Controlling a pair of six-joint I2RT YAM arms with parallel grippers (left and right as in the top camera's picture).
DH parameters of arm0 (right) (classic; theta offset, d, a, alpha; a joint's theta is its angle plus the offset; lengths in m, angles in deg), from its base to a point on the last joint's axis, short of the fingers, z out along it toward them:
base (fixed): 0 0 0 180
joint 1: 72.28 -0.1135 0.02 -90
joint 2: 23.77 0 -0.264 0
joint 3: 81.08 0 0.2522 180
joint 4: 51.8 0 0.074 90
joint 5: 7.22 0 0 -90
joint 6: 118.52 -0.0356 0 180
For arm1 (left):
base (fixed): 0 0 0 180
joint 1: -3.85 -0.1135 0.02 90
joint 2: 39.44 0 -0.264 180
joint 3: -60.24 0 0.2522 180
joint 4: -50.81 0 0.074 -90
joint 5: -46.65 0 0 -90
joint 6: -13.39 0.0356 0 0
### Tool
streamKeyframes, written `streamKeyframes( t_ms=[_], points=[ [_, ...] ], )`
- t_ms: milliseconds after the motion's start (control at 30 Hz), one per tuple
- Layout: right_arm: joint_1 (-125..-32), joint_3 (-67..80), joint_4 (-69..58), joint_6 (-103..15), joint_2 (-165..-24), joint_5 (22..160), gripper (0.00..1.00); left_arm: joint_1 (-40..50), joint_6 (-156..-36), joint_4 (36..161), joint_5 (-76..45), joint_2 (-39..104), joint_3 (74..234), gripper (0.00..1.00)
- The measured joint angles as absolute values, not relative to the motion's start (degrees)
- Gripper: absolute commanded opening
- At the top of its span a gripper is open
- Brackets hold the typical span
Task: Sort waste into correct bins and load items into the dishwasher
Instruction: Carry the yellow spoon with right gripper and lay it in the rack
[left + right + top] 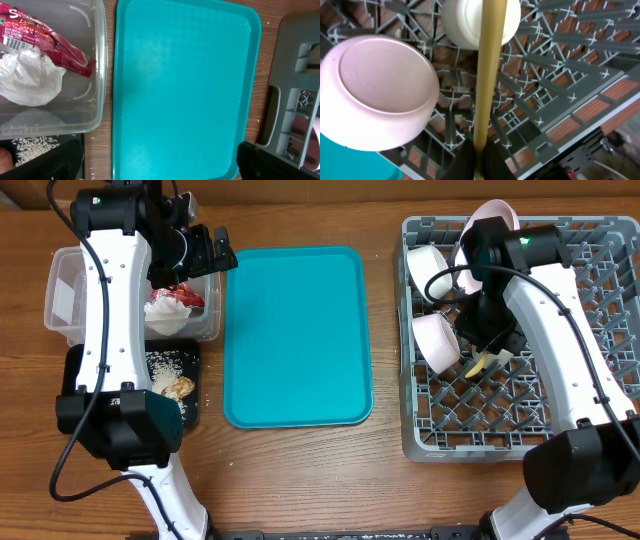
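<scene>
Right gripper nipped on yellow spoon handle, over dish rack lattice, beside pink bowl. Left gripper wide open, empty. My concern: released spoon slips through lattice gaps or wedges crooked.

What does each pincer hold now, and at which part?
The right pincer grips the yellow spoon by its handle; the left pincer is open and empty.

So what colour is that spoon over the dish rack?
The spoon is yellow; the right wrist view shows it best.
</scene>
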State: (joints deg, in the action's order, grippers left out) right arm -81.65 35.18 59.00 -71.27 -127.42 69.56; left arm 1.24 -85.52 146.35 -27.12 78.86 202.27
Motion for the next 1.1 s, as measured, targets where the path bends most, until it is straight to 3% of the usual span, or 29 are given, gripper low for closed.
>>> streamKeyframes(
  t_ms=[33, 167, 600, 667, 700, 733, 1100],
  points=[
    [-81.65, 34.98, 58.91, -71.20, -127.42, 69.15, 0.29, 1.24, -85.52, 146.37, -27.14, 78.86, 202.27, 1.00],
    [-81.65, 33.43, 59.00, -72.42, -127.42, 68.63, 0.34, 1.24, -85.52, 146.37, -27.12, 78.86, 202.27, 1.00],
    [-81.65, 34.11, 59.06, -69.23, -127.07, 71.99, 0.34, 1.24, -85.52, 146.35, -27.12, 78.86, 202.27, 1.00],
    [-81.65, 36.21, 59.02, -66.92, -125.96, 74.29, 0.39, 1.24, -85.52, 146.37, -27.14, 78.86, 202.27, 1.00],
    [-81.65, 37.50, 58.95, -65.34, -124.95, 75.73, 0.59, 1.24, -85.52, 146.37, -27.12, 78.86, 202.27, 1.00],
    [-81.65, 39.29, 58.91, -63.05, -123.38, 77.76, 1.00, 1.24, -85.52, 146.37, -27.12, 78.86, 202.27, 1.00],
    [-81.69, 46.59, 59.13, -50.72, -98.18, 91.57, 1.00, 1.24, -85.52, 146.37, -27.14, 78.86, 202.27, 1.00]
  ],
)
